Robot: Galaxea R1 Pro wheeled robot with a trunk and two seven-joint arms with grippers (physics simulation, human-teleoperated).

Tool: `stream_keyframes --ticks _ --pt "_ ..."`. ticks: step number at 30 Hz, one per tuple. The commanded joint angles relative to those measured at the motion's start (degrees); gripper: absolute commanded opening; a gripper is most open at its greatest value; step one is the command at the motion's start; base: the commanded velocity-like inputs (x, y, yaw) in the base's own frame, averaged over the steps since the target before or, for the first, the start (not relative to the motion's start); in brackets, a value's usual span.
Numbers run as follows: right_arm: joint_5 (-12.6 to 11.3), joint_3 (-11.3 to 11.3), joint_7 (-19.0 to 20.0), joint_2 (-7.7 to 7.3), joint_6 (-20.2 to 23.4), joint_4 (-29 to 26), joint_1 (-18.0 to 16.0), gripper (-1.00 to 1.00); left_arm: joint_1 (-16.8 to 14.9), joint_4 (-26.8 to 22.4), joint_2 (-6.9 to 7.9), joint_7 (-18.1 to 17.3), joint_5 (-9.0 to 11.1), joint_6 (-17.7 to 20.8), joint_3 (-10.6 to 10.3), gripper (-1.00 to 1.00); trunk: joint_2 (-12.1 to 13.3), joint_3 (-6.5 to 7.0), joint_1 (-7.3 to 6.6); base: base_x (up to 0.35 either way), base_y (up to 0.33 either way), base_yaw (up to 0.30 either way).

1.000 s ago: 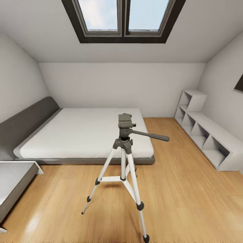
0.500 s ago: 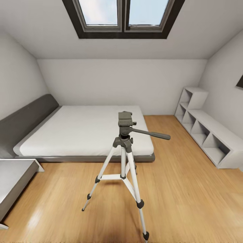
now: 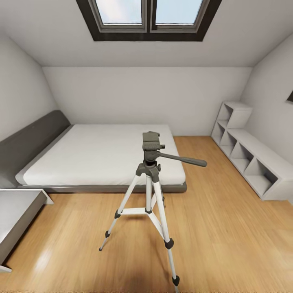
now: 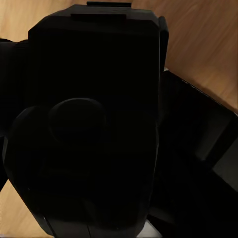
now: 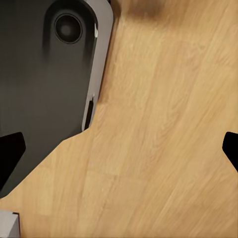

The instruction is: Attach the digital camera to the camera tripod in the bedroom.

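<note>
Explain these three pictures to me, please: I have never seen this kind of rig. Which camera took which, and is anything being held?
These are simulator renders from a wheeled robot with two arms. The head view looks into an attic bedroom: a tall tripod with silver-white legs and a dark pan head stands on the wood floor in front of a low grey bed with a white mattress; white cube shelves line the right wall. The left wrist view looks along the left gripper and shows a chunky black camera body very close, probably held, though the fingers are too dark to tell. The right wrist view shows the right gripper open, dark fingertips apart, over floor and part of the robot's dark base.
</note>
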Motion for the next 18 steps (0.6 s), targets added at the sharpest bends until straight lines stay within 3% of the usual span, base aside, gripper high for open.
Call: stream_keyframes --ticks 1,18 --pt "0.4 -0.5 0.1 -0.05 0.0 0.1 -0.1 1.0 0.0 0.0 0.0 -0.2 0.5 0.1 -0.5 -1.0 -0.1 -0.19 0.02 0.0 0.0 0.0" --pt "0.3 -0.6 0.1 -0.16 0.0 0.1 -0.1 1.0 0.0 0.0 -0.09 -0.4 0.4 0.5 -0.5 -1.0 -0.1 -1.74 0.02 0.0 0.0 0.0"
